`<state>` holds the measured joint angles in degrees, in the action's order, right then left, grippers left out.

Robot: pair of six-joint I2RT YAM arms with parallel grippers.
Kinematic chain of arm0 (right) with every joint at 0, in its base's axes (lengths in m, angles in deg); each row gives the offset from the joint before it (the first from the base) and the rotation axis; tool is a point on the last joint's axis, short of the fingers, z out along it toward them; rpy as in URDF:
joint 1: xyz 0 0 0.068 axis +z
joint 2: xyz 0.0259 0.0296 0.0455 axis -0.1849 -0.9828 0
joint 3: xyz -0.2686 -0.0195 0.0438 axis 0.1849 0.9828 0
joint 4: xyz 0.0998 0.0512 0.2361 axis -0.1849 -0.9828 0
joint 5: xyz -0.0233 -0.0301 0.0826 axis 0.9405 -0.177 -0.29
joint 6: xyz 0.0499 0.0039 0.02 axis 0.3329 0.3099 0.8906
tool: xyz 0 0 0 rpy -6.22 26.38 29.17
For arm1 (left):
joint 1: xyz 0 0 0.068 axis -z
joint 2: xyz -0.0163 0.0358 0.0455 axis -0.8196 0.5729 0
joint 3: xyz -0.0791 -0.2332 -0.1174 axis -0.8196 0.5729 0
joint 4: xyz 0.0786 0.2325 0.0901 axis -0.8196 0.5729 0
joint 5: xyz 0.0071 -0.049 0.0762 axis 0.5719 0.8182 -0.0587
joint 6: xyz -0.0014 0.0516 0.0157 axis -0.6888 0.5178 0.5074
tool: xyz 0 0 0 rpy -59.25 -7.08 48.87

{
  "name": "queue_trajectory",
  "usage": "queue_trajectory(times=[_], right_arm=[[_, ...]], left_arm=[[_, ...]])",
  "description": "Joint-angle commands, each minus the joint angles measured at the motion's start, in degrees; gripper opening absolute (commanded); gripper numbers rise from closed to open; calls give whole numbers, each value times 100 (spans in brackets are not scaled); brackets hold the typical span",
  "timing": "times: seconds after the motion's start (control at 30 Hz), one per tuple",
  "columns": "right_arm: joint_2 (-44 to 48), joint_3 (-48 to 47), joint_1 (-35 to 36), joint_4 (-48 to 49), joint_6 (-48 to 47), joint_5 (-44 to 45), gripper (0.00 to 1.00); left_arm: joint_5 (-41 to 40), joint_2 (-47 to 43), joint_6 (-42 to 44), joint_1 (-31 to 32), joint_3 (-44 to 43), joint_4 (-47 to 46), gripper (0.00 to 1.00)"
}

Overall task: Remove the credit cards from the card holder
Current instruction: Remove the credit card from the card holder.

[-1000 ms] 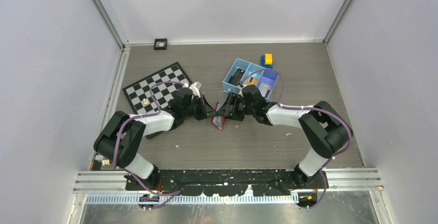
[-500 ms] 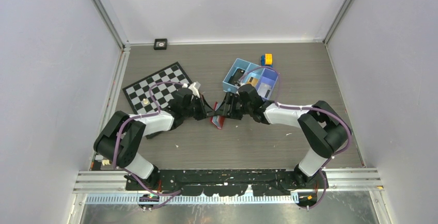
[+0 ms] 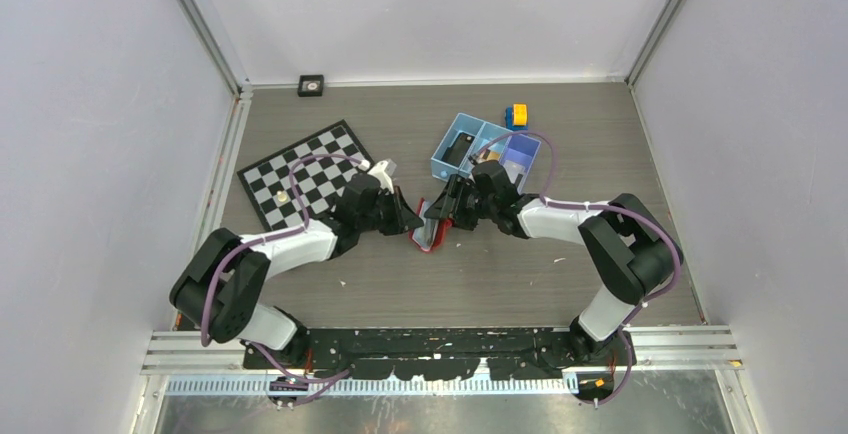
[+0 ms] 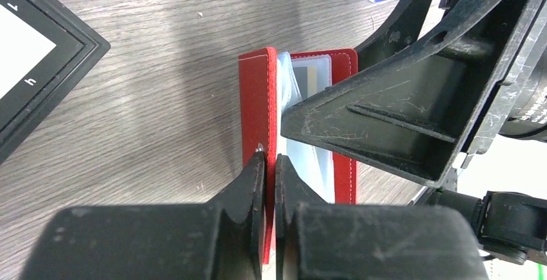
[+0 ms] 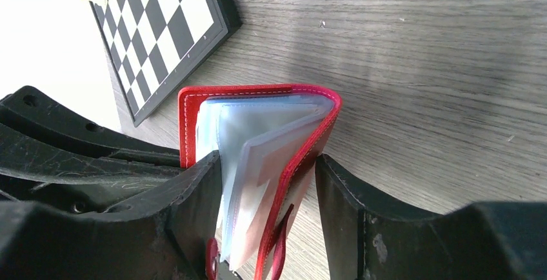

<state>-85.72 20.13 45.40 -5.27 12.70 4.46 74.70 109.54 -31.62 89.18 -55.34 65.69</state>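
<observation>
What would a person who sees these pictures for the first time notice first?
The red card holder, spread open at mid-table where the two arms meet. The left arm has its jaws shut on one red cover; the right arm holds its jaws open around the pale leaves. Behind lie a chessboard on the left and a blue tray on the right.

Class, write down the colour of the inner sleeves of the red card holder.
Inner sleeves of the card holder: pale blue-grey, clearest in the right wrist view.
</observation>
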Motion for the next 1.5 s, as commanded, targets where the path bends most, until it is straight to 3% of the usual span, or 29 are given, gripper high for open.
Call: queue_trajectory(times=[0.0, 0.23, 0.5, 1.03, 1.23, 1.47], right_arm=[[35, -3, -21, 177, 61, 12, 58], [-128, -86, -25, 76, 47, -43, 47], [-164, -164, -24, -111, 5, 5, 33], [-128, -141, -24, -89, 15, -12, 32], [-110, -138, -21, -109, -6, -4, 32], [-76, -139, -25, -96, -21, -39, 32]], left_arm=[[-118, -247, 233, 116, -212, -94, 0], [-118, -216, 258, 145, -248, -68, 0], [-83, -226, 259, 148, -273, -46, 19], [-141, -150, 257, 148, -369, 157, 23], [-125, -142, 308, 151, -402, 232, 14], [-224, 90, 411, 160, -649, 672, 28]])
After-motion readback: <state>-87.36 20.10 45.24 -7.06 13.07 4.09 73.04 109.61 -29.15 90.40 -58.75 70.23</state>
